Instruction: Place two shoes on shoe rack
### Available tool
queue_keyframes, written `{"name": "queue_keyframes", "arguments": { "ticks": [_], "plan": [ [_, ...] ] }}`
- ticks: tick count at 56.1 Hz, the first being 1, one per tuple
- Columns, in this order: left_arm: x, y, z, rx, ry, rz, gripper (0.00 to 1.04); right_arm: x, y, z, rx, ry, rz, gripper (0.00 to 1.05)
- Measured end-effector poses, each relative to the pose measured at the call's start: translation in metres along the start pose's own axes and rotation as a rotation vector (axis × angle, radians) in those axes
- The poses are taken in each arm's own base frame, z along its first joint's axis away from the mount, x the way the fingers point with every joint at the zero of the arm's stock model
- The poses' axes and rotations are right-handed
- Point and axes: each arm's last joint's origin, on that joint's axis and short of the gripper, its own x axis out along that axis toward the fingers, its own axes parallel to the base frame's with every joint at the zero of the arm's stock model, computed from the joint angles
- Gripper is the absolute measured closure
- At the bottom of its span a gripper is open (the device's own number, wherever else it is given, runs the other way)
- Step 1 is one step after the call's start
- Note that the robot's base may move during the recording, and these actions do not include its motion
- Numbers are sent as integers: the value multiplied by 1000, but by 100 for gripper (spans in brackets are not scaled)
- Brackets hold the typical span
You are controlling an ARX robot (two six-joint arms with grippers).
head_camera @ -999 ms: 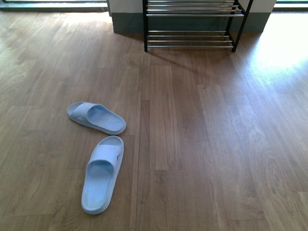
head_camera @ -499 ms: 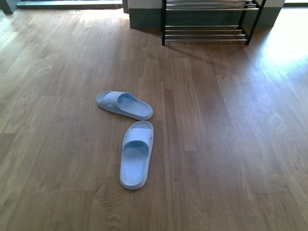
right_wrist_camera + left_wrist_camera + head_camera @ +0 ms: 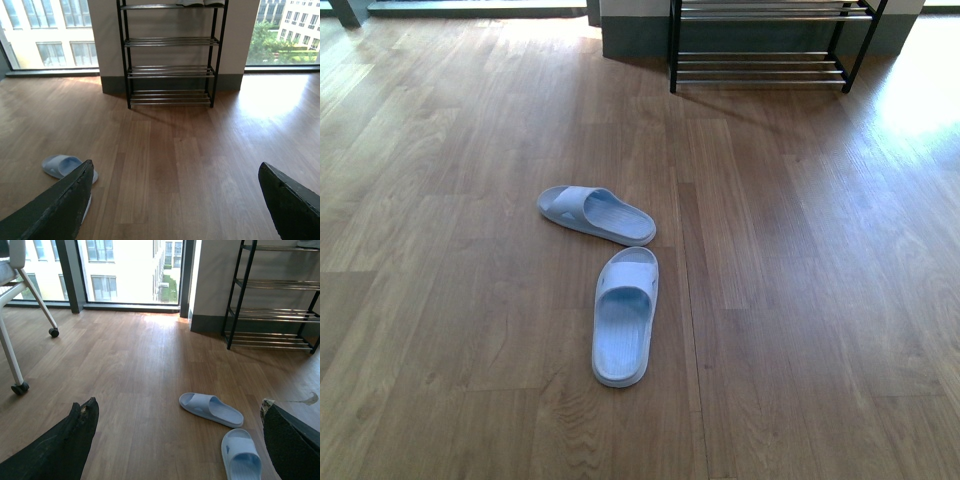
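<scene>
Left tool (image 3: 176,409), left wrist view: fingers spread wide, nothing held. It is held level well above the floor (image 3: 125,370) and aimed ahead toward the window, judged a ready posture for a first pick. Two pale blue sandals are counted here, the far sandal (image 3: 211,409) and the near sandal (image 3: 241,460), both flat on the floor, soles down. The shoe rack (image 3: 272,315) stands well beyond them against the wall. One white chair (image 3: 20,315) on casters is noted off to the side.

Right tool (image 3: 175,166), right wrist view: fingers likewise wide apart and empty. It is pointed squarely at the rack (image 3: 170,55), judged so the shelves can be kept in sight. Four tiers of rods are counted. Something pale sits on the top tier, cut off by the frame edge. Only one sandal (image 3: 62,165) is clearly seen.

Front view: neither tool is in view. The far sandal (image 3: 597,214) lies crosswise, and the near sandal (image 3: 624,316) points its toe at it, close but apart. This loose angle is judged as shoes simply left lying, not yet handled. The rack (image 3: 760,60) is well apart from both. None of the two placements is done.
</scene>
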Motion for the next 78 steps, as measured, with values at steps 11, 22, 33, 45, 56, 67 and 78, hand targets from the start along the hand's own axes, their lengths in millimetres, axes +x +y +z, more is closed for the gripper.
{"name": "queue_keyframes", "arguments": {
  "ticks": [11,22,33,45,56,67,78],
  "plan": [
    [0,0,0,0,0,0,9,0,0,0,0,1,0,9],
    [0,0,0,0,0,-1,9,0,0,0,0,0,0,9],
    [0,0,0,0,0,0,9,0,0,0,0,0,0,9],
    [0,0,0,0,0,-1,9,0,0,0,0,0,0,9],
    [0,0,0,0,0,-1,9,0,0,0,0,0,0,9],
    [0,0,0,0,0,-1,9,0,0,0,0,0,0,9],
    [0,0,0,0,0,0,9,0,0,0,0,0,2,9]
  ]
}}
